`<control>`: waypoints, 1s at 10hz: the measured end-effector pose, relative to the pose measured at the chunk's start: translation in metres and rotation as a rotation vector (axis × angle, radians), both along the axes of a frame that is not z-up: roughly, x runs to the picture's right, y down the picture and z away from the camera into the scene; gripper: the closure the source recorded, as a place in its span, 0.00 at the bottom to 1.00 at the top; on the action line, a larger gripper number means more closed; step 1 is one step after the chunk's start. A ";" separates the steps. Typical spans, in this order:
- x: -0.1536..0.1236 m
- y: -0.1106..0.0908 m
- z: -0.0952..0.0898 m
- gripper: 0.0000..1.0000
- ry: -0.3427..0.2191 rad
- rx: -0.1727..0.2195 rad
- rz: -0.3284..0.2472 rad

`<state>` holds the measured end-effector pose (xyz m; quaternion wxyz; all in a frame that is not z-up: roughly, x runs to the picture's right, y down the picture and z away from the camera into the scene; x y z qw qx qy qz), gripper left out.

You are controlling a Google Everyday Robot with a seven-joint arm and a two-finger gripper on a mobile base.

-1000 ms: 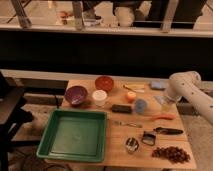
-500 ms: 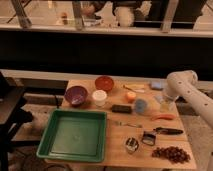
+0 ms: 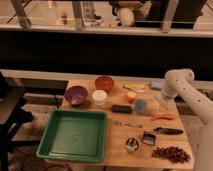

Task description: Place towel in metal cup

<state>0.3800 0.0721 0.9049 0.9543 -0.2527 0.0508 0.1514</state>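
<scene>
The white arm [image 3: 189, 94] is reaching in from the right, and its gripper [image 3: 165, 100] is hanging low over the right side of the wooden table [image 3: 116, 136], just right of the round blue-grey item [image 3: 140, 105]; it is open and gripping nothing. The pale towel [image 3: 164, 106] is sitting right at the gripper, not held. The metal cup [image 3: 131, 145] is standing well apart at the near edge, just right of the green tray [image 3: 47, 131].

A green tray [image 3: 75, 136] lies at the lower left of the frame, and above it stand a purple bowl [image 3: 76, 95], a white cup [image 3: 99, 97] and a red bowl [image 3: 104, 83].
</scene>
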 end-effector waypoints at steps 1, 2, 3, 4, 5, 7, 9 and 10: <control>0.007 -0.001 0.003 0.20 0.009 -0.003 0.007; 0.013 -0.003 0.006 0.20 0.016 -0.005 0.020; 0.019 -0.004 0.009 0.20 0.023 -0.004 0.030; 0.023 -0.005 0.011 0.20 0.029 -0.001 0.040; 0.033 -0.004 0.013 0.20 0.042 -0.002 0.056; 0.039 0.002 0.015 0.20 0.053 -0.008 0.060; 0.036 0.010 0.022 0.20 0.054 -0.015 0.056; 0.035 0.012 0.024 0.20 0.055 -0.018 0.052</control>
